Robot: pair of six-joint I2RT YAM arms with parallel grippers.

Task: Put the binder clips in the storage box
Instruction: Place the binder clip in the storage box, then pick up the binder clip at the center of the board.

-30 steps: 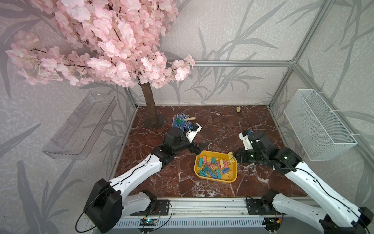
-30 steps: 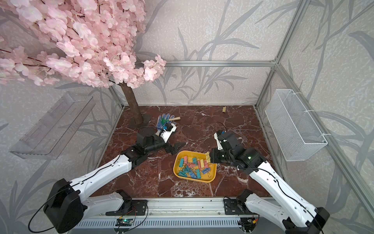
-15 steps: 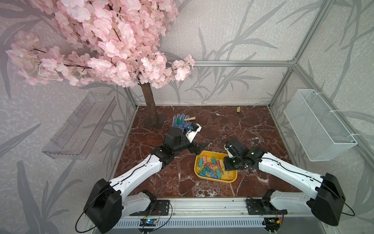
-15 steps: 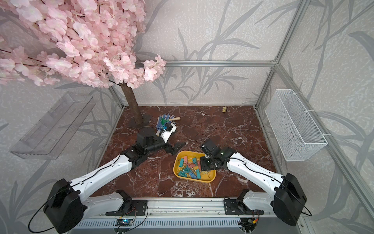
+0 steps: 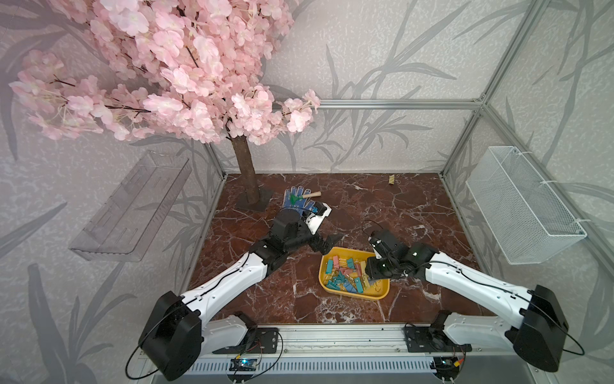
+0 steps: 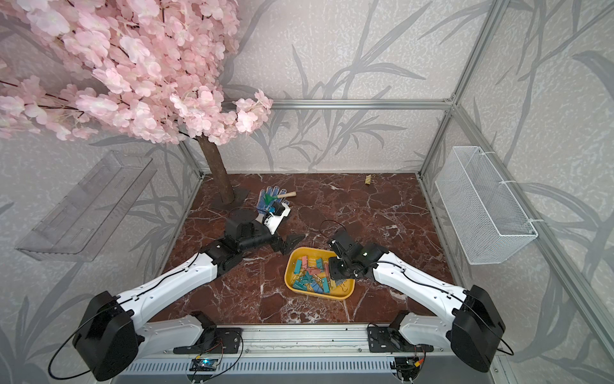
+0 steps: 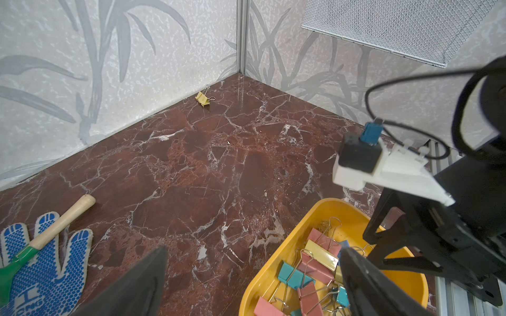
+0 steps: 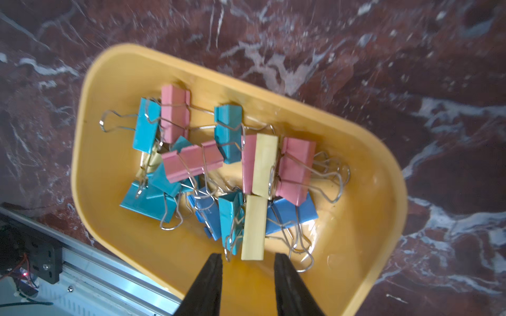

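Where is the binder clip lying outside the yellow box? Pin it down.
In both top views the lone yellow binder clip lies by the back wall, near the right rear corner, far beyond the storage box.

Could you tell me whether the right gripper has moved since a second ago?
Yes: the right gripper has come from the edge of the yellow tray to above its clips.

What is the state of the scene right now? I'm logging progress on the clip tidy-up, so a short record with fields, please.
storage box: yellow tray holding a pile of binder clips
stray clip: one yellow, by the back wall, outside the box
left gripper: open, empty, beside the box
right gripper: open above the pile, nothing between its jaws
other: glove with a wooden-handled tool on it
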